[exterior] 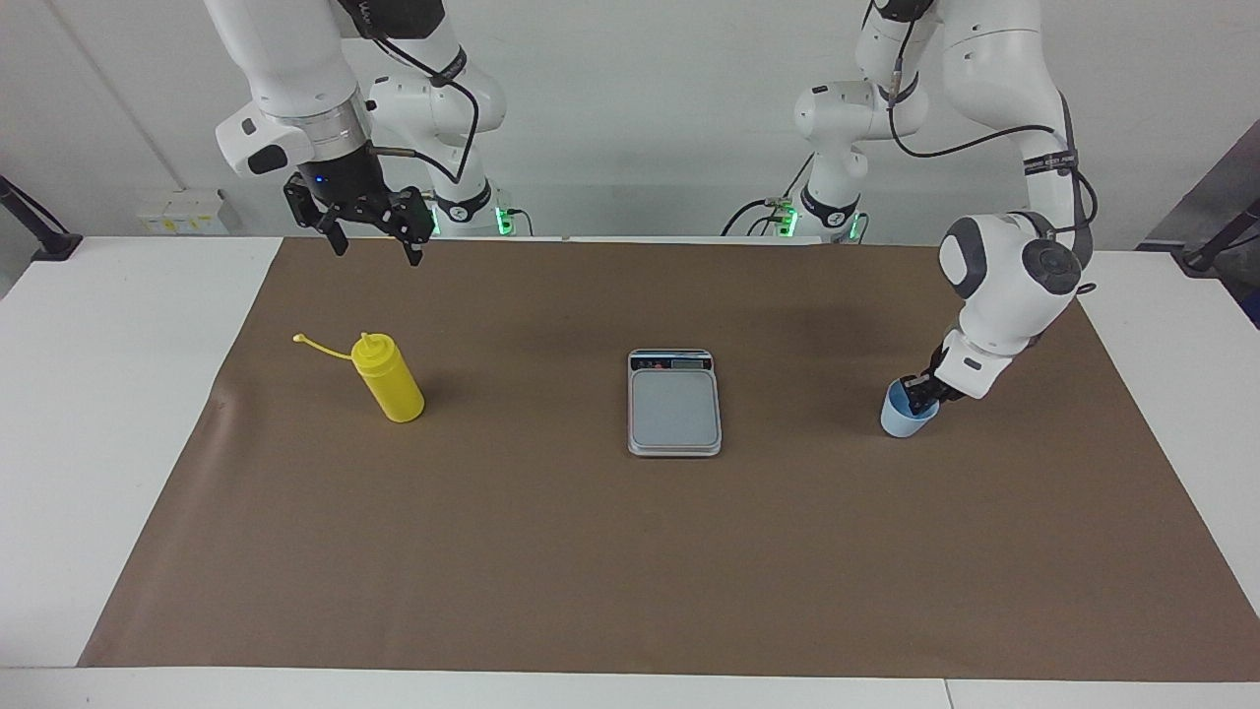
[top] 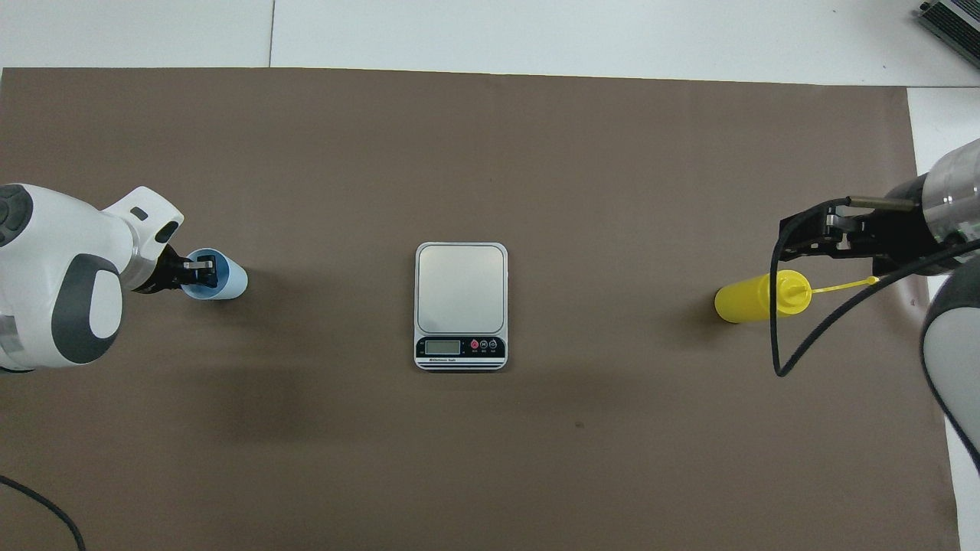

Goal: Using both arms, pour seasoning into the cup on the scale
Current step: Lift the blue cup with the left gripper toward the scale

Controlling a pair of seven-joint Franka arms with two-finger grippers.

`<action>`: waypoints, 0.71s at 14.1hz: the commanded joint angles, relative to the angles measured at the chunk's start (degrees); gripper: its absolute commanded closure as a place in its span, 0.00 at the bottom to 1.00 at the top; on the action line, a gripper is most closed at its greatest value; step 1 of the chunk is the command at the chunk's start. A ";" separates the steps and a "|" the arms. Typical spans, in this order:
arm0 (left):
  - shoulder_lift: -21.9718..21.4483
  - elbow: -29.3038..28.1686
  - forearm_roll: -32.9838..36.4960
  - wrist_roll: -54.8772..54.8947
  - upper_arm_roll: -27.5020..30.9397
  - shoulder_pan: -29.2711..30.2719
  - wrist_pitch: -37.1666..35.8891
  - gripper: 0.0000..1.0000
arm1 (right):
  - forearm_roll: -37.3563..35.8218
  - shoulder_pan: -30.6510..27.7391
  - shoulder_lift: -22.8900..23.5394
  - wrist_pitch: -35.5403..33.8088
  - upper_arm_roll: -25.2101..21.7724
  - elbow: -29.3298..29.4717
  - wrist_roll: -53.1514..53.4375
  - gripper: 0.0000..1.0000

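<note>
The cup (exterior: 907, 418) stands upright, mouth up, near the left arm's end of the brown mat (exterior: 630, 551), well apart from the scale (exterior: 674, 402) at the centre. It looks light, thin-walled and easily tipped; its rim is the natural hold. The left hand (exterior: 923, 394) is closed on that rim, one finger inside. The seasoning (exterior: 389, 378) stands upright, nozzle up, toward the right arm's end; it is probably soft and squeezable, best taken around the body. The right hand (exterior: 372, 228) hangs spread above the mat, waiting.
</note>
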 commanded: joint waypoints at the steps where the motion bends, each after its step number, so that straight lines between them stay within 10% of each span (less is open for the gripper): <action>1: 0.00 3.32 -0.34 0.94 0.52 -0.37 -2.06 1.00 | 0.68 -0.67 0.10 -0.83 0.25 0.41 -1.30 0.00; 10: 0.79 22.42 -7.37 -15.90 -0.44 -16.15 -19.75 1.00 | 0.68 -0.76 0.10 -0.83 0.25 0.41 -1.30 0.00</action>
